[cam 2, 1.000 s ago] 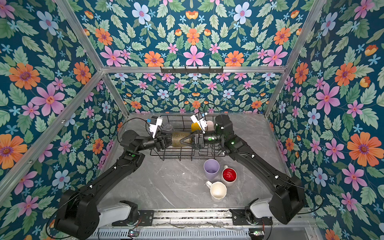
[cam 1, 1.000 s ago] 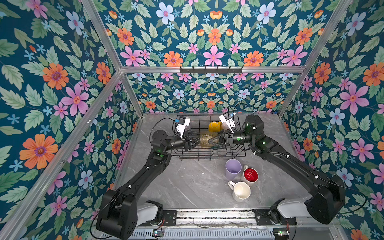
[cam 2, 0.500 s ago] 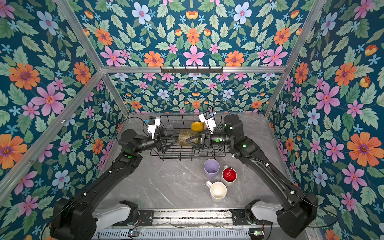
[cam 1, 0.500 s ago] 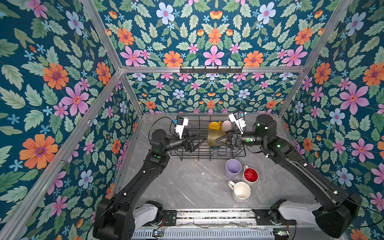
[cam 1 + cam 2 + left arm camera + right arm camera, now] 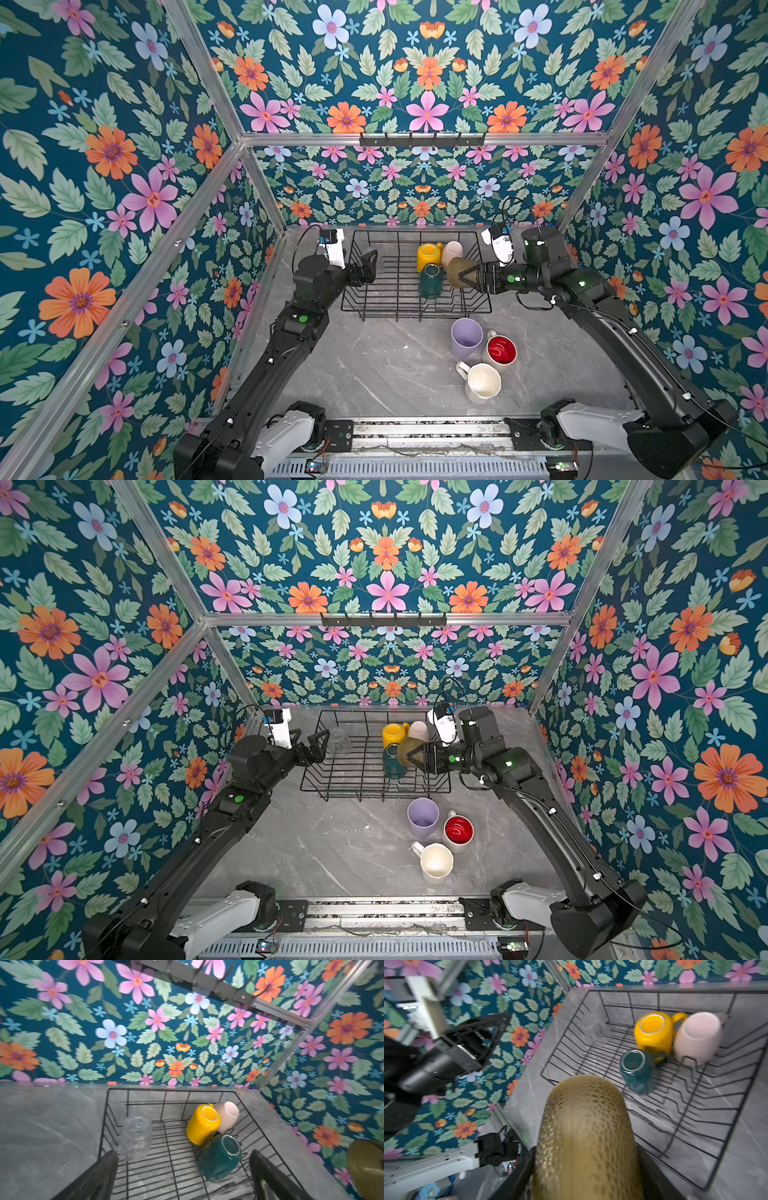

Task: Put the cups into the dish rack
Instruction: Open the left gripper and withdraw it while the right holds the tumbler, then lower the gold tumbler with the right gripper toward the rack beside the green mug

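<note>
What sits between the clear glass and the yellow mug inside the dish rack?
Nothing: only bare wires of the dish rack lie between the clear glass and the yellow mug, shown in the left wrist view.

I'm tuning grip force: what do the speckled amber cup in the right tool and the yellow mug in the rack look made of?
The amber cup looks like tinted glass, dimpled and slightly translucent; moulded plastic is possible. The yellow mug looks like glazed ceramic: opaque, glossy, with a pale ring around its upturned base.
</note>
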`<action>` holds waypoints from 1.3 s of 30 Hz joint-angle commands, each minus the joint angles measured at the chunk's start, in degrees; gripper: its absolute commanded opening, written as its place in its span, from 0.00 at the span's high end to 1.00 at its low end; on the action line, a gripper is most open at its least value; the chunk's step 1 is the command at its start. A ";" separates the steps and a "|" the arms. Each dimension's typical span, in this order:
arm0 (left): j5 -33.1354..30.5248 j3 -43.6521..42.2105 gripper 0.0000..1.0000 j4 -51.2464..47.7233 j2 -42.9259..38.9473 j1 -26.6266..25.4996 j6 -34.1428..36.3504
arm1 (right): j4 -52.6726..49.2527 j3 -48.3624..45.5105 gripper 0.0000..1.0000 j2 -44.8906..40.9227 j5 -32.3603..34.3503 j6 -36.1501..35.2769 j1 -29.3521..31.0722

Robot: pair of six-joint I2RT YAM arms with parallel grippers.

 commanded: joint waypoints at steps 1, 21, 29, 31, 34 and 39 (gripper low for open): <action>-8.82 -3.17 0.01 1.05 -2.79 0.00 1.00 | -8.46 3.28 1.00 2.86 9.70 -3.91 -0.06; -10.34 -11.83 0.01 0.30 -13.11 0.07 1.18 | -14.51 16.94 1.00 22.73 25.29 -7.13 -0.24; -10.28 -13.64 0.01 -0.96 -16.52 0.10 0.11 | -14.31 21.52 1.00 31.48 26.50 -7.33 -0.77; -10.37 -13.69 0.00 -1.45 -16.88 0.03 0.06 | -14.27 22.25 1.00 33.20 27.13 -7.54 -0.97; -10.31 -13.99 0.01 -1.69 -17.55 0.05 -0.10 | -13.88 23.30 1.00 35.35 27.19 -7.62 -1.15; -10.43 -13.91 0.01 -2.46 -18.12 0.02 -0.15 | -13.61 25.56 1.00 38.71 26.39 -7.81 -1.43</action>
